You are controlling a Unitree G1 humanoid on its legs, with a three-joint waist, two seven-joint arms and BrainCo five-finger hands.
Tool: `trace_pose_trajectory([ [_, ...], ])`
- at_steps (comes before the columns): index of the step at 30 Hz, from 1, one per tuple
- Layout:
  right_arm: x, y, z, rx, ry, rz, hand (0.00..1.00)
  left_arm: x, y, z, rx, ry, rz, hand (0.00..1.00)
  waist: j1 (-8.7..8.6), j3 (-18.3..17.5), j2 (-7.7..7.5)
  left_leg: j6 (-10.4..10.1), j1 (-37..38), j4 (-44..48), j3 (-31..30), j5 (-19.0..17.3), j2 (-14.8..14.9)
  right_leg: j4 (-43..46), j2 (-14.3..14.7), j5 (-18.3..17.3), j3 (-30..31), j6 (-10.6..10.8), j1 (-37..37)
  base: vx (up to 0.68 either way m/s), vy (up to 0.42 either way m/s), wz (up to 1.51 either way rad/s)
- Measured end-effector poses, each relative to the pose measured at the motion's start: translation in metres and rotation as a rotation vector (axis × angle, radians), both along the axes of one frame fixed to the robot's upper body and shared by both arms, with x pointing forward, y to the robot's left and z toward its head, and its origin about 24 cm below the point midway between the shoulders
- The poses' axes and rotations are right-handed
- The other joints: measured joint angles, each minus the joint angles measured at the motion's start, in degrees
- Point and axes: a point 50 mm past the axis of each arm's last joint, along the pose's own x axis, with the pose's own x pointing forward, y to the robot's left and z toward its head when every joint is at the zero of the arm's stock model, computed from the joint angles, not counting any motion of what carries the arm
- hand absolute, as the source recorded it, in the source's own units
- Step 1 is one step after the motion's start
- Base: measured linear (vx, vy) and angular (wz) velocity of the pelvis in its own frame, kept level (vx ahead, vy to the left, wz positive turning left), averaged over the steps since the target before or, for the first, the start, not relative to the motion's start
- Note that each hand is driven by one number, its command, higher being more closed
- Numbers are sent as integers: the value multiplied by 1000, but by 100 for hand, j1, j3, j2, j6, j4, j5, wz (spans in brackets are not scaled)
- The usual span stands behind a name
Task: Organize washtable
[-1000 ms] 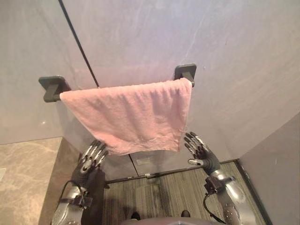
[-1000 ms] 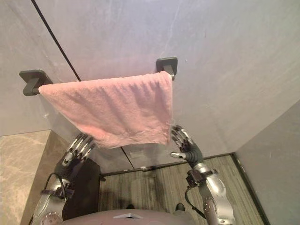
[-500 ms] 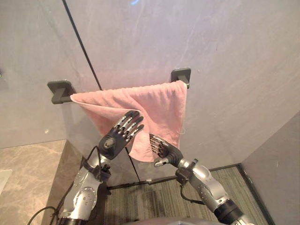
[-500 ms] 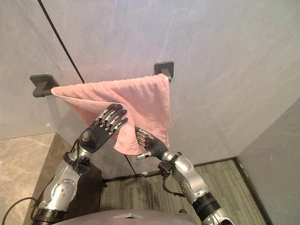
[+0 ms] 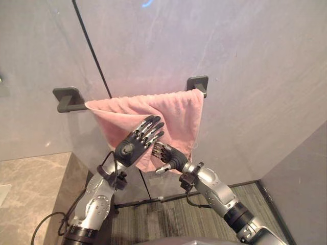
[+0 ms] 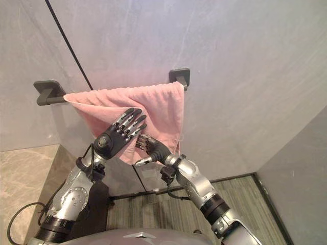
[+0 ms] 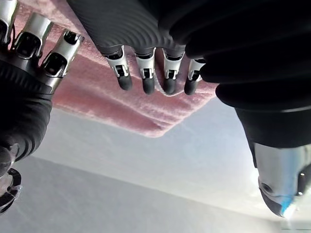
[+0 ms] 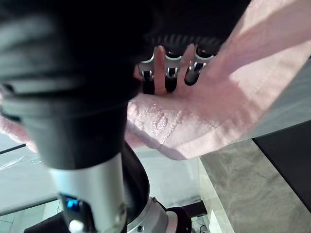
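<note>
Looks like a bathroom to me: pink towel (image 5: pixel 168 109) over a dark wall rail (image 5: pixel 68 98), grey stone-look walls (image 5: pixel 245 56), marble counter (image 5: pixel 28 181) on the left, striped floor (image 5: pixel 158 220).

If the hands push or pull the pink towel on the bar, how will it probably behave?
Probably floppy: the pink towel bunches and folds where the left hand and right hand press it. Likely light, and it only drapes over the bar, so a sideways pull could slide it along or off.
</note>
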Motion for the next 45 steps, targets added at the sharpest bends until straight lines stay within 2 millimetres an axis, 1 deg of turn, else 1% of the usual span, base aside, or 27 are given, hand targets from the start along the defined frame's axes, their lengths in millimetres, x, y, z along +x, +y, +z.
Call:
trace_pose_trajectory([
  [5,-2,0,-3,-4,12,-3,0,-3,7,2,-5,-19,44,0,-8,2,4,1,4,-3,37,-1,-3,17,0,-5,12,-4,-20,2,0,-1],
  [7,-4,-5,-8,0,33,-24,0,-9,16,-1,-34,-16,113,0,-13,4,12,1,4,-5,41,-2,-3,19,1,-15,12,-13,-23,0,0,0],
  [9,-10,-15,-18,9,78,-75,0,-23,32,-12,-82,17,241,0,5,9,22,0,1,-6,32,-8,-2,32,2,-37,2,-10,-29,0,0,0],
  [10,-11,-17,-20,10,87,-87,0,-27,36,-16,-87,35,274,0,7,10,23,-1,-1,-7,27,-9,-1,34,2,-42,-2,-10,-29,8,-5,4],
  [12,-15,-26,-25,19,114,-136,0,-41,54,-37,-57,133,404,0,31,11,35,-2,-11,-19,-2,-10,-1,48,-1,-80,-27,-5,-36,-10,-3,6],
  [14,-17,-31,-28,27,126,-164,0,-49,63,-54,-26,206,470,0,80,3,46,-8,-21,-59,-19,-15,-1,53,-3,-116,-43,-1,-61,-28,1,4],
  [15,-17,-34,-29,28,131,-177,0,-57,71,-68,4,281,518,0,125,-1,49,-11,-42,-62,-28,-18,0,56,-3,-157,-51,-30,-80,-16,-1,4],
  [18,-15,-37,-26,38,125,-199,0,-68,80,-81,54,349,572,0,168,-10,38,-10,-129,-59,-90,-13,-4,72,-13,-147,-118,-42,-111,14,-7,10],
  [20,-13,-39,-26,43,124,-214,0,-75,86,-88,57,382,611,0,177,-28,36,-11,-127,-21,-131,-13,-6,91,-19,-136,-158,-5,-108,29,-5,11],
  [25,-10,-42,-23,63,117,-246,0,-79,92,-91,43,393,654,0,248,-47,29,-11,-159,-5,-177,-12,-7,92,-20,-135,-196,-4,-98,19,-6,5],
  [28,-12,-41,-16,88,93,-246,0,-78,90,-87,37,370,644,0,267,-52,25,-11,-159,-5,-180,-13,-6,91,-19,-135,-201,-4,-97,0,0,0],
  [30,-14,-40,-13,106,86,-245,0,-74,87,-70,19,287,644,0,277,-55,20,-10,-157,-5,-184,-13,-7,92,-21,-136,-207,-6,-93,0,0,0],
  [31,-14,-39,-13,107,86,-245,0,-73,87,-65,17,260,647,0,277,-55,20,-10,-156,-5,-184,-13,-7,94,-21,-136,-207,-6,-92,0,0,0],
  [33,-14,-40,-13,107,86,-249,0,-70,89,-45,25,155,652,0,278,-61,30,-10,-151,-5,-190,-12,-7,101,-22,-138,-211,-8,-86,0,0,0],
  [35,-14,-41,-13,107,85,-250,0,-70,89,-32,19,86,648,0,279,-76,53,-10,-149,-6,-198,-12,-8,103,-25,-138,-218,-8,-80,0,0,0],
  [39,-14,-40,-13,108,85,-247,0,-69,86,-15,24,-2,624,0,277,-85,67,-10,-141,-6,-208,-12,-8,102,-24,-142,-229,-10,-70,0,0,0],
  [41,-14,-40,-13,108,84,-243,0,-68,80,1,33,-82,583,0,272,-85,67,-10,-132,-5,-207,-12,-8,102,-25,-142,-229,-10,-61,0,0,0],
  [45,-15,-38,-14,106,86,-228,0,-65,70,17,24,-171,503,0,241,-83,70,-10,-106,-5,-198,-12,-7,101,-23,-142,-223,-11,-48,0,0,0],
])
